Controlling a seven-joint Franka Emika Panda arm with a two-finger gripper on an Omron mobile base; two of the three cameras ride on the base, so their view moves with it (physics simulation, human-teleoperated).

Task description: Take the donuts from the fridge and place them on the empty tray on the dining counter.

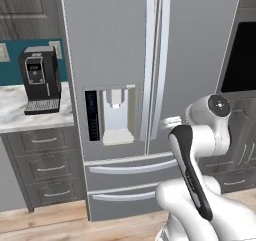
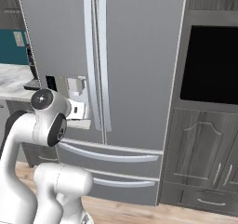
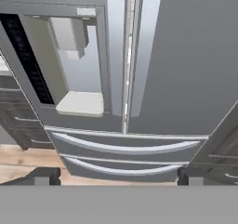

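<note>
Marble worktop [image 1: 12, 110] at your far left carries a black coffee machine [image 1: 40, 80], standing above grey drawers [image 1: 45, 165]. Next comes the fridge [image 1: 115, 45], both doors shut, its water dispenser [image 1: 117, 115] in the left door, the long vertical handles [image 1: 156, 65] meeting at the centre seam, two drawers [image 1: 125, 177] below. Before the right door you see the gripper [image 3: 118, 176], fingertips [image 3: 44, 175] spread wide, holding nothing, facing the seam. At your right stands a dark built-in oven [image 2: 209, 65] over dark cabinet doors [image 2: 200, 153].
</note>
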